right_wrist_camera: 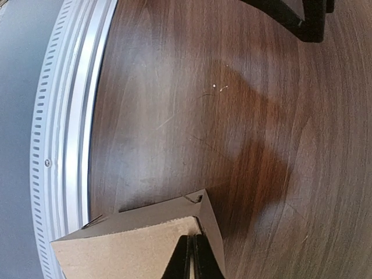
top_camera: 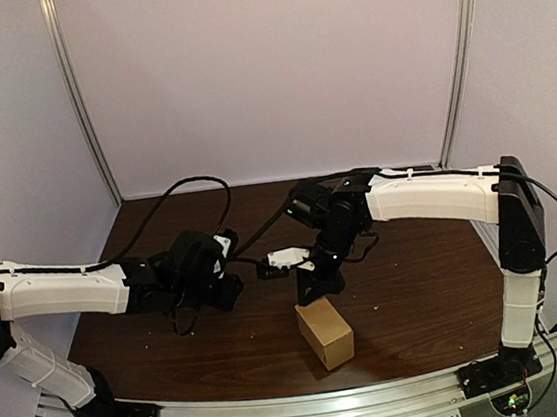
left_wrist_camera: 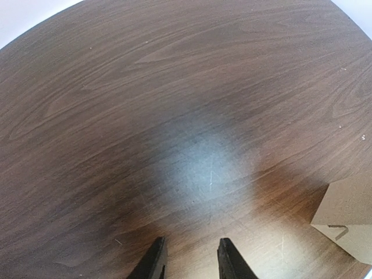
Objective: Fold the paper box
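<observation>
Paper box (right_wrist_camera: pixel 128 247) lies just below the closed right pincer (right_wrist_camera: pixel 192 238); left pincer (left_wrist_camera: pixel 189 261) parted, nearby

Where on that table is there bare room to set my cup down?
Two bare patches on the table: the right side, between the paper box and the right arm, and the near-left corner, between the left arm and the front rail. The middle is crowded: the left gripper, right gripper and box sit close, with cables behind.
</observation>
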### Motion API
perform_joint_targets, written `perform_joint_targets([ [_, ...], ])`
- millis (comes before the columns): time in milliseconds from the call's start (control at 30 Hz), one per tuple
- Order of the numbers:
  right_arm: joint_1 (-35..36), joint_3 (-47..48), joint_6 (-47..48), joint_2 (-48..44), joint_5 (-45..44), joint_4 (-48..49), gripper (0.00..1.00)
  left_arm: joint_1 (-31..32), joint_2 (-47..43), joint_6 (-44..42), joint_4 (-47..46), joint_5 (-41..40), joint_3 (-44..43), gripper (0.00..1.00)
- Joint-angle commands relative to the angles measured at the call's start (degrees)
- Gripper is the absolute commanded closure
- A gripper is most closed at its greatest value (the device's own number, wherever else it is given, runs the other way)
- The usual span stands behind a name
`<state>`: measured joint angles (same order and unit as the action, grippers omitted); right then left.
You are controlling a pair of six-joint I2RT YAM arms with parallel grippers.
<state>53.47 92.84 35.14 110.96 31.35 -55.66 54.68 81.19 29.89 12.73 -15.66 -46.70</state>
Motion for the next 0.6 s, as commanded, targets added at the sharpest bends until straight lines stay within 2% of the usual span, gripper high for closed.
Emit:
perform_joint_targets([
  [0,-0.3,0.1,-0.2,1.6,-2.5,-2.6,0.96,-0.3,-1.6,-0.5,0.5,-0.7,0.8,0.67],
  [267,-2.9,7.3,0.4,-11.5,-5.2,-8.4,0.9,-0.3,-3.0,-3.6,5.2,-4.4,-3.0,0.64],
  [367,-6.4,4.6,-1.0,-16.5,-8.2,-4.7,0.77,-0.3,-3.1,-6.6,9.0,-6.2,-6.7,0.59],
  [567,-13.3,-3.6,-5.9,-29.3,-14.4,5.2,0.56,-0.3,-3.8,-13.4,13.5,-8.2,-11.6,0.56],
])
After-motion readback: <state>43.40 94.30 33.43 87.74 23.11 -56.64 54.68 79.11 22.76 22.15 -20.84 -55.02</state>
